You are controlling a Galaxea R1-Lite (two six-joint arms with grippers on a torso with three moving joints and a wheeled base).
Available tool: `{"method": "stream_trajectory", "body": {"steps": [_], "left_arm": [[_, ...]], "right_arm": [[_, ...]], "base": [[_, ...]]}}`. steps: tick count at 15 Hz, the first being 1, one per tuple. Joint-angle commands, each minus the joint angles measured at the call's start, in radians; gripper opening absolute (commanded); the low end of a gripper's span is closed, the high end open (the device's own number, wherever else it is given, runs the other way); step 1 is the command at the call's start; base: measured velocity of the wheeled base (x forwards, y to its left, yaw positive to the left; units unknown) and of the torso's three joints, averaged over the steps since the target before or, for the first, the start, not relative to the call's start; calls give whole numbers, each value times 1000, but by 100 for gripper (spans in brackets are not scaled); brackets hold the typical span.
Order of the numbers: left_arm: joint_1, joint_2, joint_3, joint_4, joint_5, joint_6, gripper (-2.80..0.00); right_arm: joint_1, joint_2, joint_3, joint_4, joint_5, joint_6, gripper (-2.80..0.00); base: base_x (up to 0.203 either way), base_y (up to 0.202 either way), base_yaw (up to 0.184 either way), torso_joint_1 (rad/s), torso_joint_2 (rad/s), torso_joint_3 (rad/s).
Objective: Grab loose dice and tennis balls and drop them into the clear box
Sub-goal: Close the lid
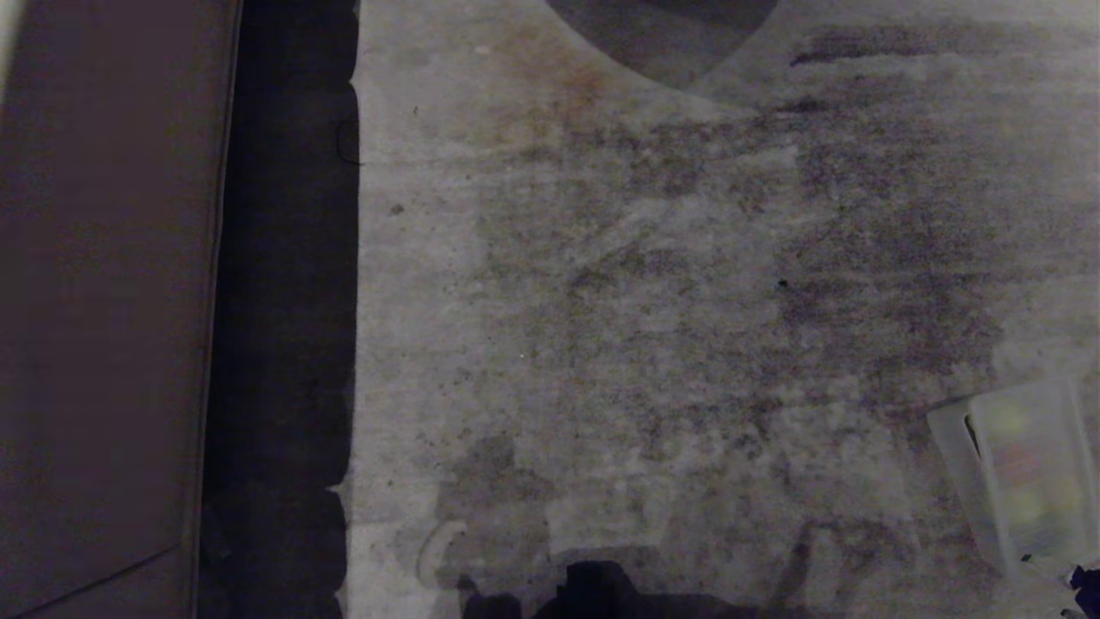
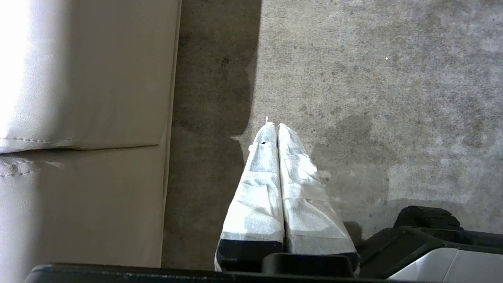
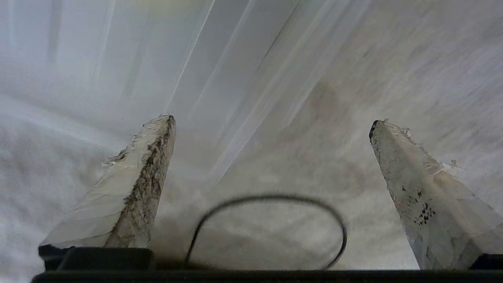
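From the head camera, we could see only part of the clear box, cut off by the lower right corner of the frame as it sat on the grey concrete floor. Through its milky plastic we made out faint blobs of yellow-green and a reddish patch between them, but we could not tell balls from dice, nor count them. No loose dice or tennis balls lay on the floor in any view. The box showed again in the right wrist camera as a smear of pale streaks, too blurred for us to place an edge or a lid with any certainty.

The right gripper hung near that pale plastic with its two worn, taped fingers spread wide apart and nothing between them; a thin black cable loop curved across the gap near their base. The left gripper pointed at bare floor, its white-wrapped fingers pressed together and empty.

A beige upholstered piece, perhaps a sofa, filled the robot's left, with a dark strip of shadow running along its edge. A rounded dark shape was cut off at the far edge of the head view, and dark parts of the robot intruded at the near edge.
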Motion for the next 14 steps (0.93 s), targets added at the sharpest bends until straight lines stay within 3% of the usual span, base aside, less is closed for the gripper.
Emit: {"method": "stream_trajectory", "body": {"steps": [1, 4, 6, 8, 14], "left_arm": [[0, 1, 2, 0, 1, -1, -280], [0, 2, 2, 0, 1, -1, -280], [0, 0, 2, 0, 1, -1, -280], [0, 1, 2, 0, 1, -1, -280], [0, 0, 2, 0, 1, -1, -280]], "right_arm": [[10, -8, 31, 28, 10, -58, 0], [16, -10, 46, 108, 10, -122, 0], [26, -7, 45, 129, 13, -123, 0], [22, -16, 21, 189, 84, -124, 0], [9, -50, 14, 193, 60, -129, 0]], "base": [[0, 0, 0, 0, 0, 0], [0, 0, 0, 0, 0, 0], [0, 0, 0, 0, 0, 0], [0, 0, 0, 0, 0, 0], [0, 0, 0, 0, 0, 0]]}}
